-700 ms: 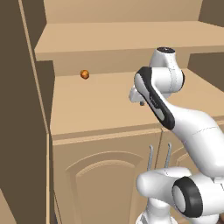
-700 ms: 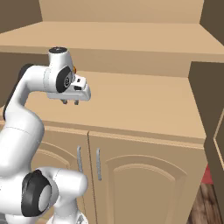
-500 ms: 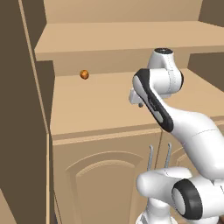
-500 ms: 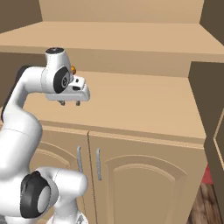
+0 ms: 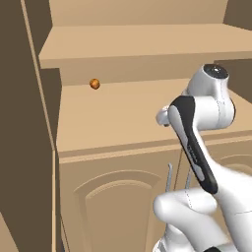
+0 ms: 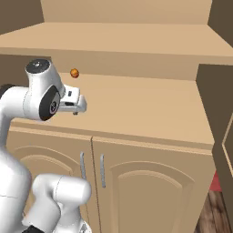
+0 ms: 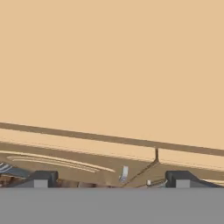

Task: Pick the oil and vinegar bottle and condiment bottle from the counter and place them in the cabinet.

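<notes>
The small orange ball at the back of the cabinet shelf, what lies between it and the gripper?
Bare tan shelf between the orange ball and the gripper, in both base views.

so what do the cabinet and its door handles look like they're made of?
The cabinet looks like light-tan wood with a matte painted or laminate finish: flat even colour, no grain, arched raised panels on the doors. Being rendered, wood is a guess. The door handles look like brushed metal: thin grey bars with pale highlights.

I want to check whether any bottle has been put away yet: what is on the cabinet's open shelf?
On the cabinet shelf sits one small orange ball-like object near the back; no bottle. The arm covers part of the shelf.
</notes>
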You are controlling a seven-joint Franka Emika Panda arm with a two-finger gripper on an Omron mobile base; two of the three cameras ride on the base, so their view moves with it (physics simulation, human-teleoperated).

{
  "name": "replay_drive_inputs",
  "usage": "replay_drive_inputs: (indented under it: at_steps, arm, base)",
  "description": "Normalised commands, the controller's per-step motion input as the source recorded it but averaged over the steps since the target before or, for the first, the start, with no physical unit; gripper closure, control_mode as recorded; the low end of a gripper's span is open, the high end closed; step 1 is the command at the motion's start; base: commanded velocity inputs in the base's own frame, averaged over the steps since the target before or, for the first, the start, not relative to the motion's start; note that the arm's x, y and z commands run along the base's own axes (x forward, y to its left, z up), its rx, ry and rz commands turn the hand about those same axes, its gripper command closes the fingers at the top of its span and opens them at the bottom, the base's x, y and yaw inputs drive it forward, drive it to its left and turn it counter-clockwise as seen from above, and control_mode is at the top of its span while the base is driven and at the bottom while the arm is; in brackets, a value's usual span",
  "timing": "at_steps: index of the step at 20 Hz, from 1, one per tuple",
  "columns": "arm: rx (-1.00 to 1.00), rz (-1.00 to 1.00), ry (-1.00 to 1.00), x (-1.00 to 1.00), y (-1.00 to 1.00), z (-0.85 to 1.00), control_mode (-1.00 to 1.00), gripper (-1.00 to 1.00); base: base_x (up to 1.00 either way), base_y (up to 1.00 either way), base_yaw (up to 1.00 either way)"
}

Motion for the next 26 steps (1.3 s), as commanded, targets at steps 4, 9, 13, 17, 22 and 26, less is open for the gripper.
replay_drive_inputs:
  at_steps: [4, 9, 13, 17, 22, 26]
  arm:
    - [0.05, 0.05, -0.3, -0.75, -0.01, 0.14, -1.0, -1.0]
    - [0.01, 0.0, -0.04, -0.1, 0.0, 0.0, -1.0, -1.0]
    - [0.0, 0.02, -0.05, -0.35, -0.01, -0.08, 1.0, -1.0]
    - [0.0, 0.0, 0.0, 0.0, 0.0, 0.0, 1.0, -1.0]
    - [0.0, 0.0, 0.0, 0.0, 0.0, 0.0, 1.0, -1.0]
    - [0.0, 0.0, 0.0, 0.0, 0.0, 0.0, 1.0, -1.0]
  base:
    - [0.0, 0.0, 0.0]
    - [0.0, 0.0, 0.0]
    - [-0.49, -0.01, 0.05]
    - [-0.99, -0.06, 0.08]
    - [-1.0, -0.11, 0.08]
    - [-1.0, -0.07, 0.08]
